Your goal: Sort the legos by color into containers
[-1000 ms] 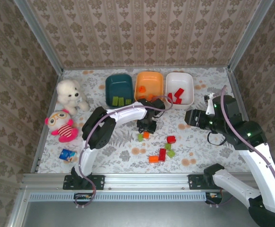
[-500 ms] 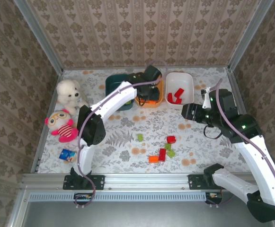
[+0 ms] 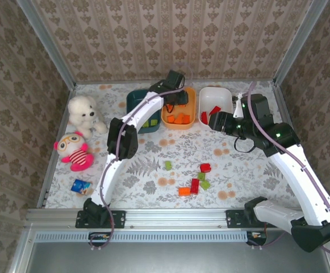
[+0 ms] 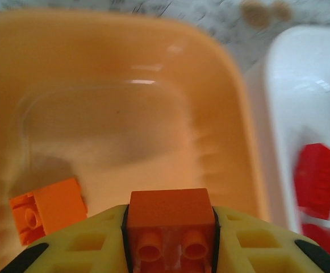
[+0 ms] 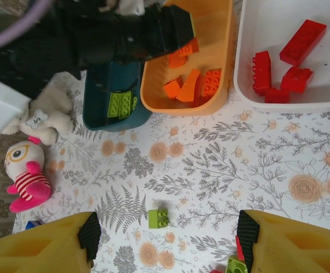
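Floral-print tabletop (image 3: 153,151), damask wallpaper on the walls all round, just for context. The left gripper (image 4: 170,244) is clamped tight on an orange brick (image 4: 170,209), studs facing the wrist camera, and it's hanging right over the orange tub (image 4: 233,119). Down in that tub, off to the left, sits a loose orange block (image 4: 48,209), and the right wrist view shows a few more orange pieces (image 5: 196,82) in there too. Just right of it is the white tub (image 4: 278,102) with red bricks (image 4: 318,179) inside. On the other side is the teal tub (image 5: 102,114), holding a couple of light green bricks (image 5: 121,105); the left arm covers part of it in the overhead view.

The right gripper (image 5: 168,236) has its jaws spread wide with nothing between them. It's up above the table, by the white tub's near-right corner.

Nearer the arms, some legos lie loose on the table: a lone green brick (image 3: 167,165), then a cluster to its right with a red brick (image 3: 205,168), a second red piece (image 3: 194,186), a green pair (image 3: 204,184) and an orange lego (image 3: 184,191).

Way over on the left sit a white teddy (image 3: 84,112), a pink plush doll (image 3: 74,152) and a small blue card (image 3: 81,186).
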`<control>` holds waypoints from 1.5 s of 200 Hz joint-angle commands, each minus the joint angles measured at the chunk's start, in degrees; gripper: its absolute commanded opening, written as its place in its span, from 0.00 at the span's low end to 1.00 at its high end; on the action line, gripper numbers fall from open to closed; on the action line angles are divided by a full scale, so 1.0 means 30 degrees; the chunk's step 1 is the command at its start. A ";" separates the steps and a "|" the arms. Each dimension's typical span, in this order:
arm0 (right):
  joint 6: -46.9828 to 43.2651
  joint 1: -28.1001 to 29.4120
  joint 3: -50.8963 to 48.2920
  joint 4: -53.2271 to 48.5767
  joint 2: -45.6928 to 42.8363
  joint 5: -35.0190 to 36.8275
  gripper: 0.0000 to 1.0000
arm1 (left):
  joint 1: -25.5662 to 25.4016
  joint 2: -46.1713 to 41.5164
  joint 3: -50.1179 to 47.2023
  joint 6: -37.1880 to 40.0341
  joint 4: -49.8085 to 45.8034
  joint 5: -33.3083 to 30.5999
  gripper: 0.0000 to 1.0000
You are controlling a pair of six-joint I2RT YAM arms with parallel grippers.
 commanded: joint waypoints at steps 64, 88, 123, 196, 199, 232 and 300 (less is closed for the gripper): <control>0.0318 -0.0394 -0.0189 0.0216 -0.0160 -0.0688 0.68 | 0.0183 0.1145 0.0821 -0.0436 0.0042 0.0705 0.51; 0.0150 -0.0400 -0.0099 0.0103 0.0250 -0.0889 0.68 | 0.0184 0.0961 0.0937 -0.0706 -0.0137 0.0705 0.62; -0.0388 -0.0407 0.0219 -0.0215 0.0376 -0.0638 0.68 | 0.0194 -0.0153 0.1366 -0.1156 -0.0132 0.0706 0.66; -0.1375 -0.0220 0.0741 -0.2451 0.0406 0.0147 0.67 | 0.0212 -0.6549 -0.2523 -0.1935 0.1062 0.0669 0.67; -0.1388 -0.0182 0.0761 -0.2634 0.0406 0.0246 0.67 | 0.0212 -0.6930 -0.2931 -0.1985 0.1126 0.0682 0.67; -0.1312 0.0591 0.0641 -0.4768 0.0910 0.0919 0.65 | 0.0212 -1.1477 -0.7739 -0.2577 0.2330 0.0733 0.67; 0.3771 0.5757 -0.3682 -0.5143 0.1702 0.1324 0.62 | -0.0593 -2.0888 -2.0123 -0.2483 0.2819 0.0931 0.67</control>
